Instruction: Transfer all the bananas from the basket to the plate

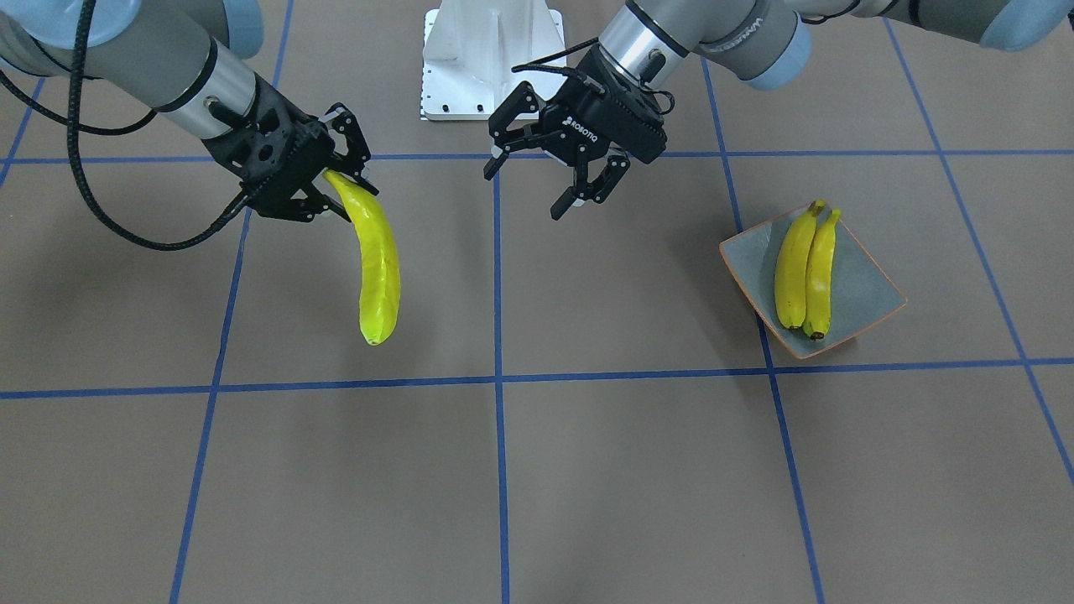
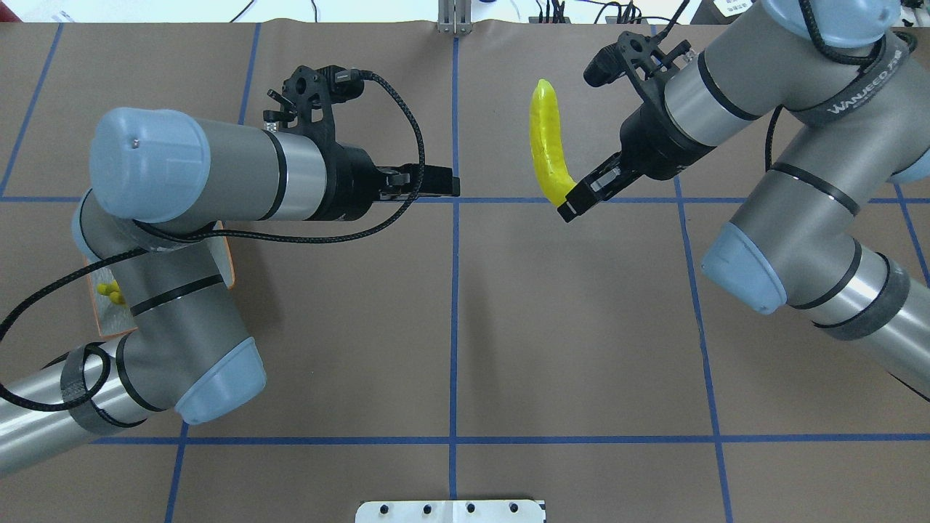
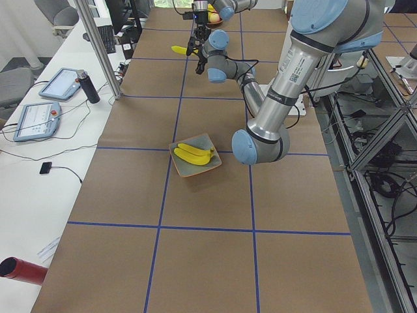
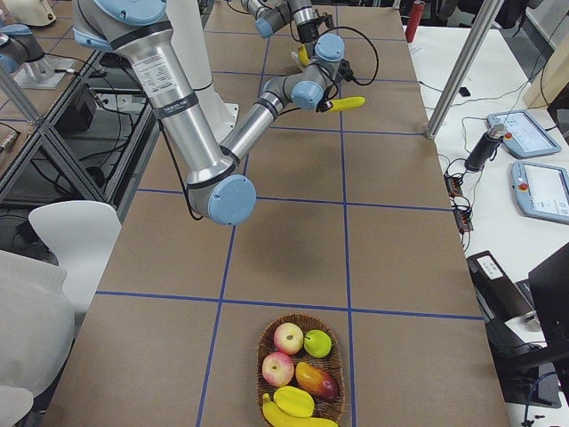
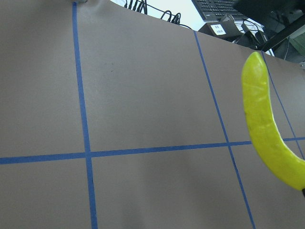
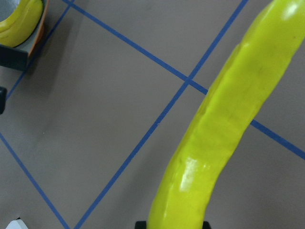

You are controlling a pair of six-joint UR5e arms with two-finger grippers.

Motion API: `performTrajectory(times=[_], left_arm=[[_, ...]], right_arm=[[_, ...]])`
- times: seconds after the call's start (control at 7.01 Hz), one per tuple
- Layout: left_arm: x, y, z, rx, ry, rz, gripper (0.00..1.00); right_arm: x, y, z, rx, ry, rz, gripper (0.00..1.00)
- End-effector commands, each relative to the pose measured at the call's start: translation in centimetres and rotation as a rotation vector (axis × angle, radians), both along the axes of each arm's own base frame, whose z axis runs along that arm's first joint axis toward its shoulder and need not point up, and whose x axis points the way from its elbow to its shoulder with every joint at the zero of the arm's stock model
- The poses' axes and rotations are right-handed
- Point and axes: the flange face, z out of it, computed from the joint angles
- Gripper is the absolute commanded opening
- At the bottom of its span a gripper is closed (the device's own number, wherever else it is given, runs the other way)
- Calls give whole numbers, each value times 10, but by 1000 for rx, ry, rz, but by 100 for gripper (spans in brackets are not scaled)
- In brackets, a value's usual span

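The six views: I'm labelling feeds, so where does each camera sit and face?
Front-facing: across the table, looking down toward the robot; left arm, right arm, held banana, plate.
Overhead: behind the robot, looking forward and down; both arms.
Exterior left: table end on robot's left, looking along it; left arm near.
Exterior right: opposite end, basket nearest; right arm near.
Left wrist: obliquely down at table; no body.
Right wrist: along held banana; jaws' edge.
Shared: all show the held banana.

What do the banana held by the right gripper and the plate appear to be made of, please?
The banana looks like glossy plastic, likely a replica: uniform bright yellow, sharp highlights, faint moulded ridges. The plate looks like glazed ceramic, though possibly plastic: smooth grey-blue face, thin orange-brown rim.
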Motion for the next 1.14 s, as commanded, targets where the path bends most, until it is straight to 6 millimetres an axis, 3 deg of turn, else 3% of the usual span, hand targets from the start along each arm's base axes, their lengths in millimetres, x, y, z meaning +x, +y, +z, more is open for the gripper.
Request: performTrajectory(times=[0.0,0.29,0.57,1.0], left_arm=[[0,4,-16,-15,58,3,100],[9,-3,-25,-21,65,1,100],[22,-12,-30,-38,61,-2,100],[42,-28,-27,-74,74,-10,99]], right_arm=[[-35,23,-12,19,-27,20,0],[-49,35,-22,33,-46,25,0],[-48,40,-41,15,-73,39,0],[-44,43,-45,21,-81,40,0]])
